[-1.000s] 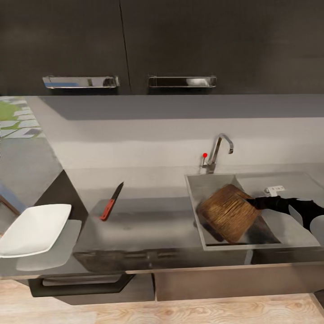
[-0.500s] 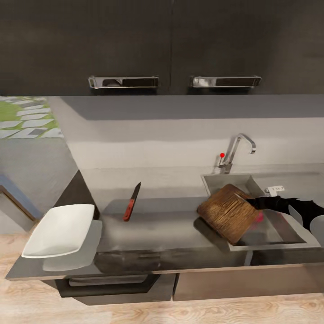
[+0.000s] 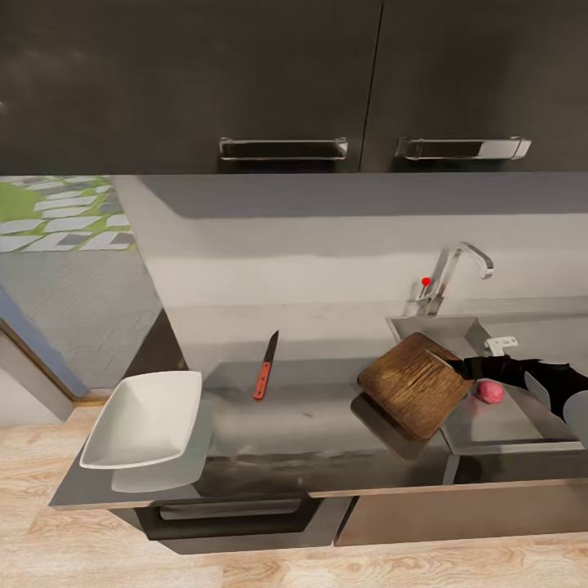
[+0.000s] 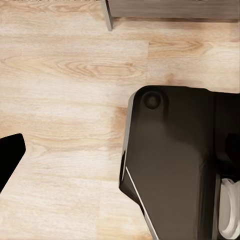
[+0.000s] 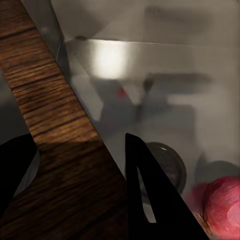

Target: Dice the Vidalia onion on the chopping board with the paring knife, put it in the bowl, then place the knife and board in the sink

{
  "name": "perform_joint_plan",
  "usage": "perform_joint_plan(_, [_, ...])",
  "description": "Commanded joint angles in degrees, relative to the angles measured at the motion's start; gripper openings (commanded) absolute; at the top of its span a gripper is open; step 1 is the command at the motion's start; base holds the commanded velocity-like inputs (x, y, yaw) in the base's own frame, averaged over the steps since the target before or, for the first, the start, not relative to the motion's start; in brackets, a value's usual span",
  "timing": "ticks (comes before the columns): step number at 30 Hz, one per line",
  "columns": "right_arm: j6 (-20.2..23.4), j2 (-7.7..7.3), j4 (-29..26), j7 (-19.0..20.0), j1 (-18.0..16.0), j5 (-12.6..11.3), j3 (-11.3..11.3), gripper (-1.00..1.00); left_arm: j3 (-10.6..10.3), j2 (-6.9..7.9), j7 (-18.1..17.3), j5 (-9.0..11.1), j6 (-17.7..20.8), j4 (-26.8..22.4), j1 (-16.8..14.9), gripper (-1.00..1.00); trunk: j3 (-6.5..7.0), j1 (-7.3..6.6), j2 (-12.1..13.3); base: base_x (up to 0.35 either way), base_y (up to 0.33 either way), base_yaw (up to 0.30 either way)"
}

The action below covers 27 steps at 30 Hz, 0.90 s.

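Over the sink (image 3: 457,425) edge: right gripper (image 3: 457,367) clamped on chopping board (image 3: 412,384), held tilted. Better carry level, clear the rim, set flat on countertop (image 3: 310,408) near paring knife (image 3: 265,366). Left claw state: open.

Even, diffuse light is seen in the head view, with soft rendering throughout. A broad shadow band is cast along the wall below the dark cabinets (image 3: 294,73). A dim reflection of the chopping board (image 3: 415,384) is carried by the glossy countertop (image 3: 310,425). In the right wrist view, a blurred bright glare patch is shown on the sink (image 5: 150,75) wall, and the black fingers (image 5: 150,200) are rendered as featureless silhouettes. The wooden floor (image 4: 65,100) is brightly lit.
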Motion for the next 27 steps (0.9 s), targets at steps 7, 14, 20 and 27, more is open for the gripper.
perform_joint_plan(7, [0.23, 0.07, -0.11, 0.16, -0.03, 0.37, -0.07, -1.0, -0.17, 0.17, 0.07, 0.11, -0.45, -0.07, 0.03, 1.0, -0.1, 0.03, -0.11, 0.0, 0.006, 0.0])
perform_joint_plan(14, [0.23, 0.12, -0.02, 0.14, -0.03, 0.36, -0.07, -1.0, -0.21, 0.15, 0.08, 0.14, -0.45, -0.05, 0.03, 1.0, -0.1, 0.03, -0.11, 0.0, 0.0, 0.0])
perform_joint_plan(20, [0.23, 0.13, -0.02, 0.16, -0.03, 0.36, -0.07, -1.0, -0.26, 0.13, 0.1, 0.14, -0.45, 0.0, 0.03, 1.0, -0.1, 0.03, -0.11, 0.0, 0.0, 0.0])
perform_joint_plan(27, [0.31, 1.16, 0.15, -0.21, -0.03, 0.42, -0.07, -1.0, -0.14, 0.13, 0.12, 0.2, -0.45, 0.11, 0.03, 1.0, -0.1, 0.03, -0.11, -0.081, 0.05, 0.0])
